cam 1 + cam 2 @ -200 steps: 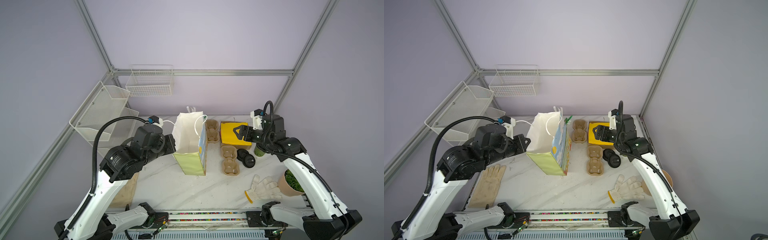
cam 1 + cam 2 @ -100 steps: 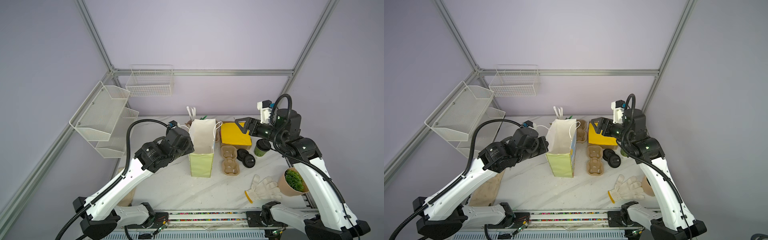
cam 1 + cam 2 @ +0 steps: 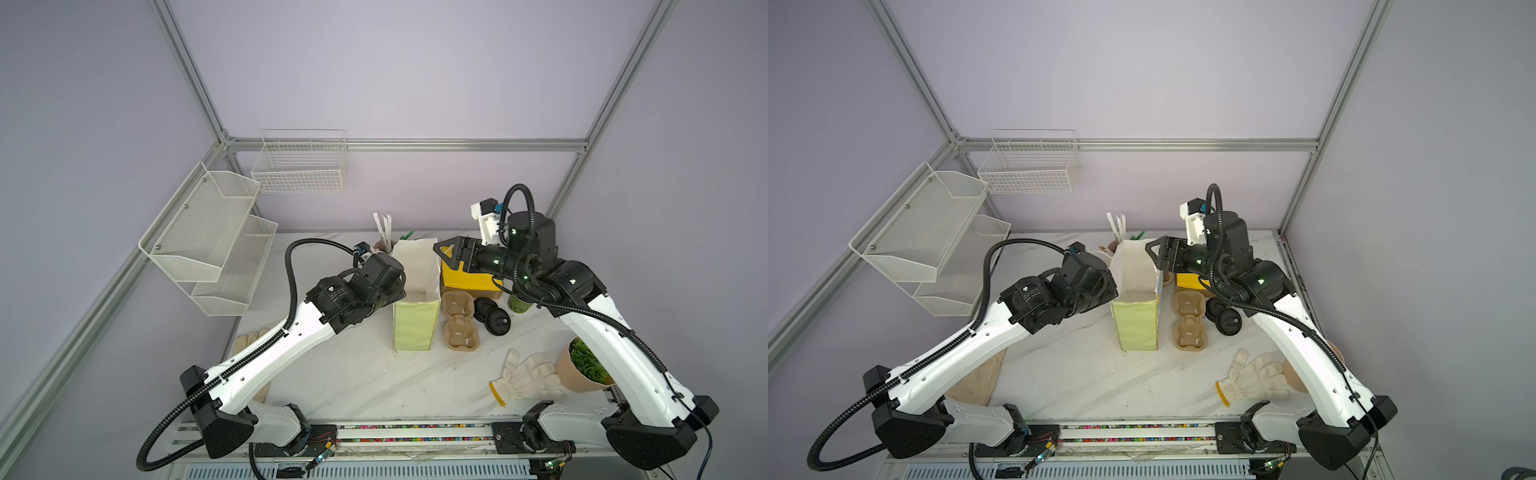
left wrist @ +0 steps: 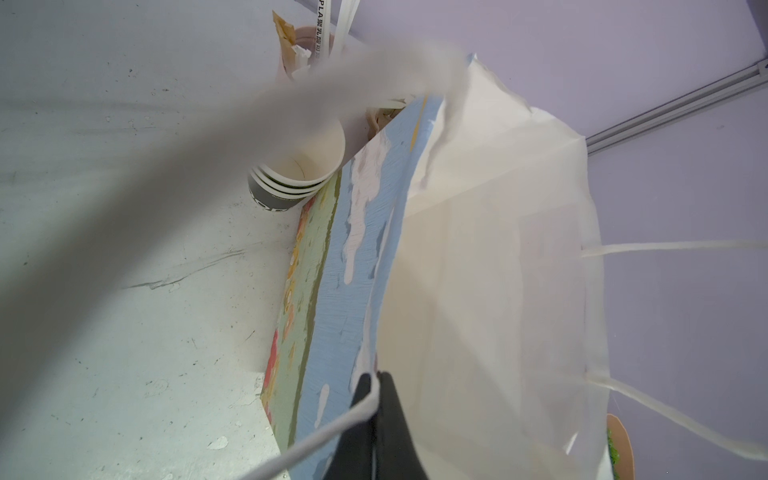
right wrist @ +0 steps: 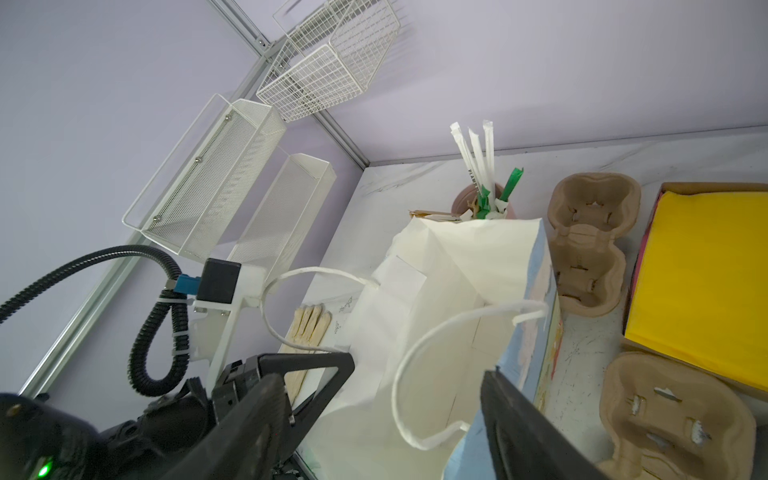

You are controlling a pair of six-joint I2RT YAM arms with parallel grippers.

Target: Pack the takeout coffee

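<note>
Marble tabletop (image 3: pixel 374 382) holds takeout coffee (image 3: pixel 516 306), straws (image 4: pixel 323 25) printed "PLA".

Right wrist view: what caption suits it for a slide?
Open right pincer poised at the handle of the paper bag, cup carriers alongside.

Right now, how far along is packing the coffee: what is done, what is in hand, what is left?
Done: the paper bag stands open on the table. In hand: the left gripper is shut on its edge; the right gripper hangs open by the opposite edge, empty. Left: the green coffee cup stands outside the bag, not yet picked up.
</note>
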